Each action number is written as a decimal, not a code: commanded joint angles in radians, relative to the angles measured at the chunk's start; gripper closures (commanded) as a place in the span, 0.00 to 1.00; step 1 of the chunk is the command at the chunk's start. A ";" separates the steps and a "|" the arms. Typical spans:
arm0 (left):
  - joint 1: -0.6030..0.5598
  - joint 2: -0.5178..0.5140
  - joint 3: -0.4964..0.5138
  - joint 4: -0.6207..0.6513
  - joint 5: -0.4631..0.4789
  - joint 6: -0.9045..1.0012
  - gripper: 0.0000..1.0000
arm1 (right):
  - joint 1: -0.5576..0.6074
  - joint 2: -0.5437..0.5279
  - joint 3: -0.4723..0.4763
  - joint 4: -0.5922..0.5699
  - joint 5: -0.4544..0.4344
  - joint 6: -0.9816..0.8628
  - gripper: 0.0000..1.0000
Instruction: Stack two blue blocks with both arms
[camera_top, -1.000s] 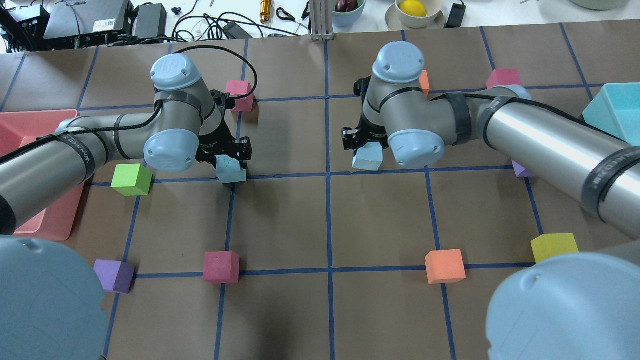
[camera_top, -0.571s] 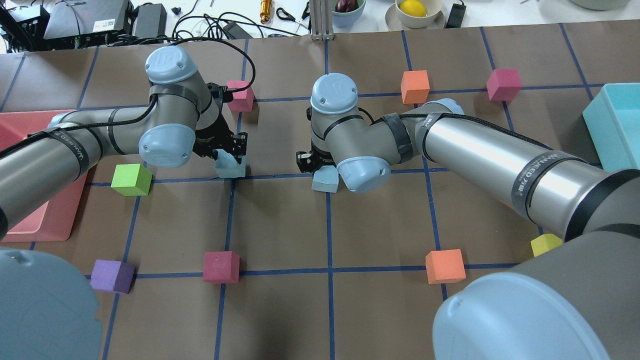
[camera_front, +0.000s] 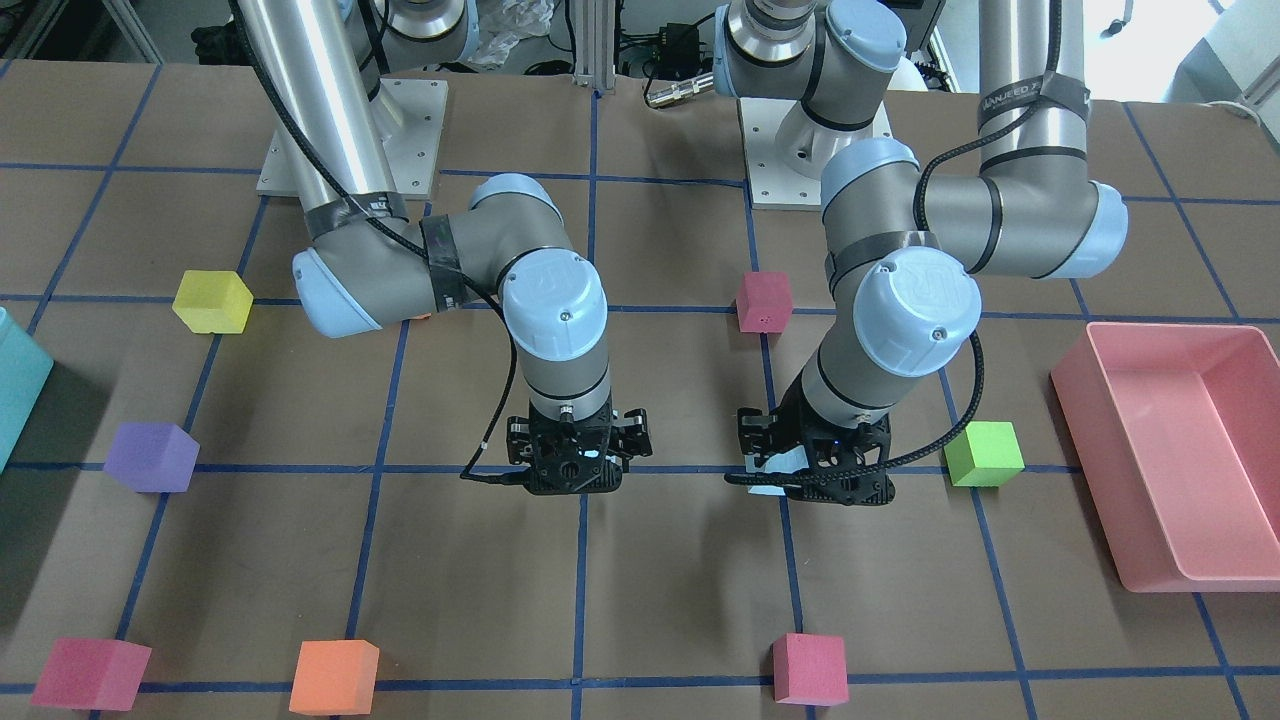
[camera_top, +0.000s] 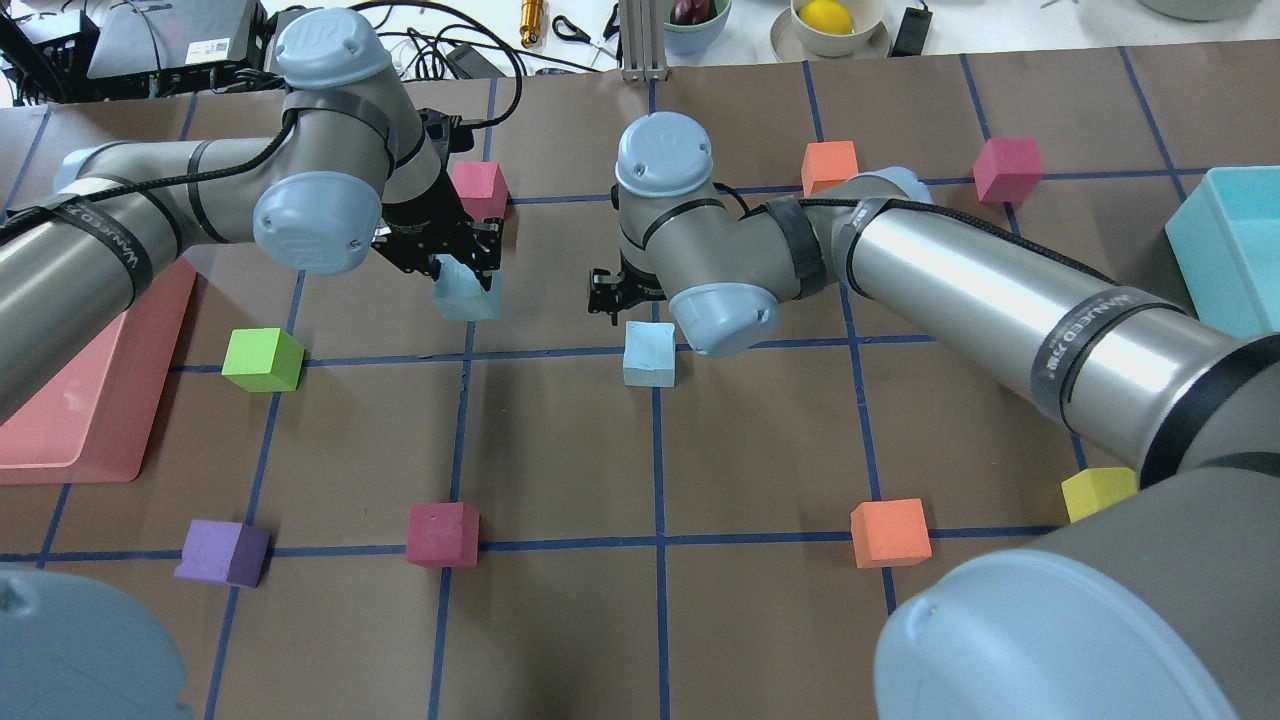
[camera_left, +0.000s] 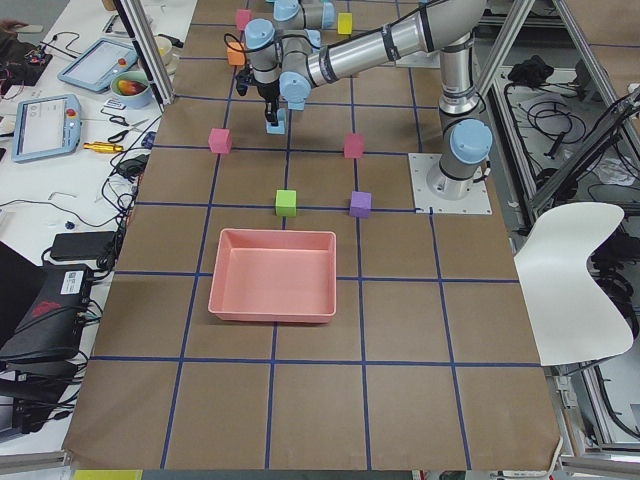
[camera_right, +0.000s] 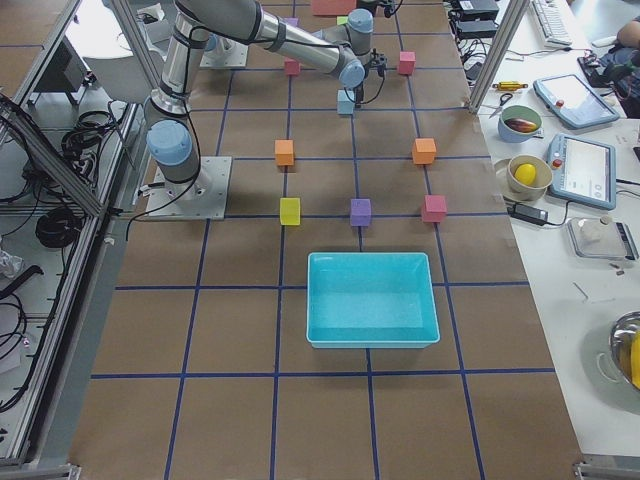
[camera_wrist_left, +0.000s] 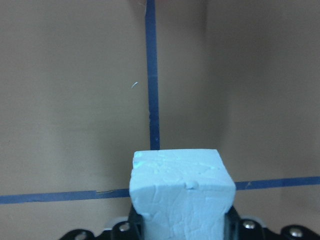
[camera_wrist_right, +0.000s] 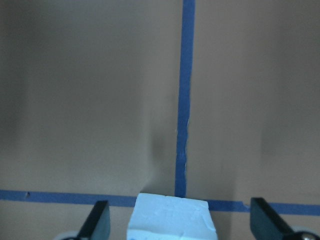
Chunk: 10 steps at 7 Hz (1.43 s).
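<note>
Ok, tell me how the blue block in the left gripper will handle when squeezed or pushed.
The blue block looks like cracked, dented foam, so probably light and slightly squashy in the left gripper. Flat faces and square edges suggest it would slide or sit, not roll. Its matte surface seems unlikely to slip.

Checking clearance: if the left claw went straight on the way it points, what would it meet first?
Probably only the bare table, near a tape crossing. The left claw, shut on a blue block, points down with nothing else below it; the other blue block lies aside.
</note>
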 joint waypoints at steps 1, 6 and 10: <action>-0.058 0.038 0.015 -0.042 -0.008 -0.075 0.95 | -0.098 -0.182 -0.023 0.160 -0.003 -0.089 0.00; -0.322 -0.027 0.056 0.043 -0.014 -0.399 0.95 | -0.312 -0.484 -0.034 0.556 -0.046 -0.401 0.00; -0.342 -0.093 0.063 0.068 -0.001 -0.398 0.95 | -0.306 -0.435 -0.110 0.585 -0.093 -0.395 0.00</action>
